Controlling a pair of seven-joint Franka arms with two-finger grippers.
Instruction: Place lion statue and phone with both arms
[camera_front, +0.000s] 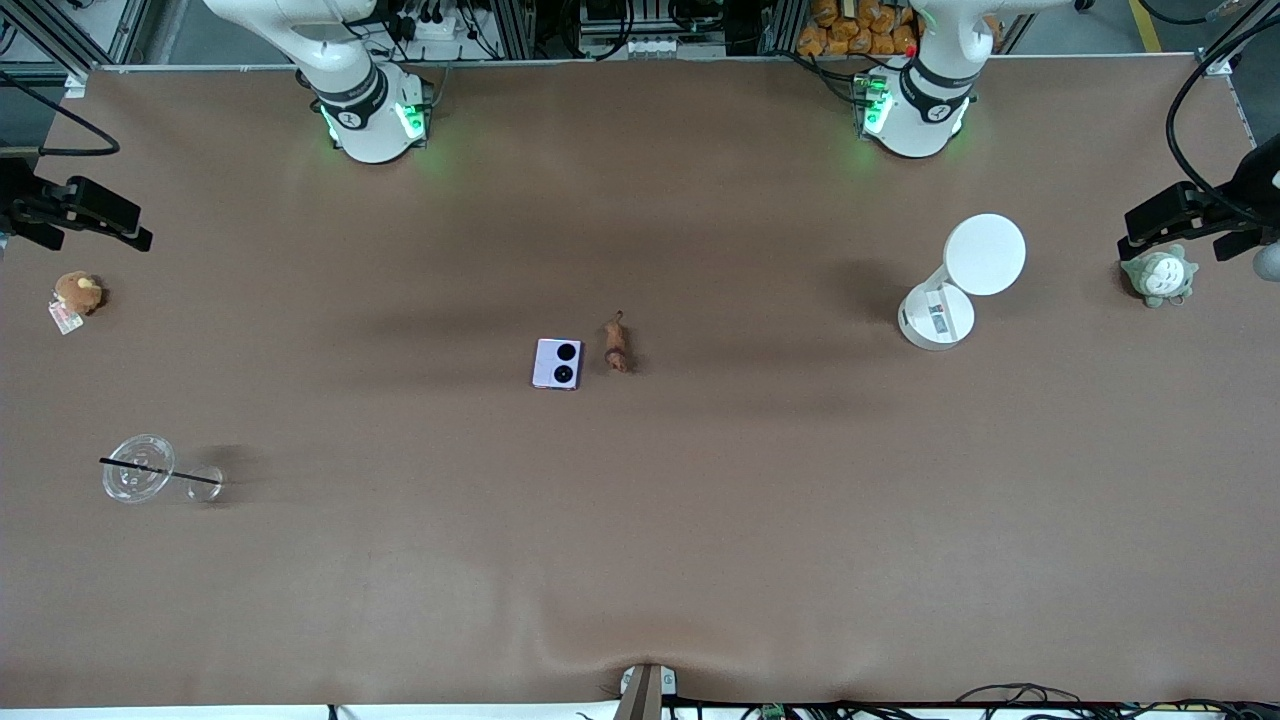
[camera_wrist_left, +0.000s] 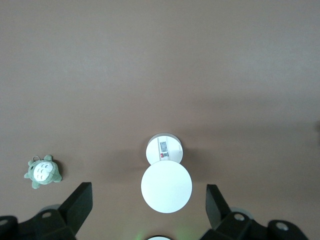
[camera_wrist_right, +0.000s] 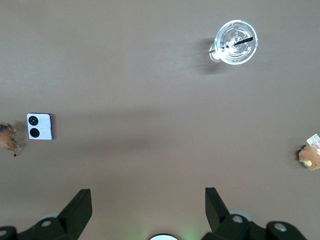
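Nearest the front camera, toward the right arm's end of the table (camera_front: 640, 560), a clear plastic cup (camera_front: 138, 468) is seen standing upright with a black straw (camera_front: 160, 471) running across it. The same cup (camera_wrist_right: 236, 42) is visible in the right wrist view.

At the middle of the table, the phone (camera_front: 557, 363) is laid flat with its two black camera circles facing up. The lion statue (camera_front: 616, 344) is positioned just beside it, toward the left arm's end, and the two are not touching. Both the phone (camera_wrist_right: 39, 126) and the lion statue (camera_wrist_right: 7, 139) are also shown in the right wrist view.

Slightly farther from the front camera, a white round-topped stand (camera_front: 958, 283) is located toward the left arm's end, and the stand (camera_wrist_left: 165, 175) is seen from above in the left wrist view. A grey-green plush (camera_front: 1159, 274) is placed near that end's table edge. A round brown plush toy (camera_front: 77, 295) with a tag is placed near the edge at the right arm's end.

The left gripper (camera_wrist_left: 146, 200) is held high over the stand, with its fingers (camera_wrist_left: 78, 202) spread wide and nothing between them. The right gripper (camera_wrist_right: 147, 202) is held high over bare table, fingers (camera_wrist_right: 80, 206) likewise wide apart and empty. Neither gripper is in contact with any object.
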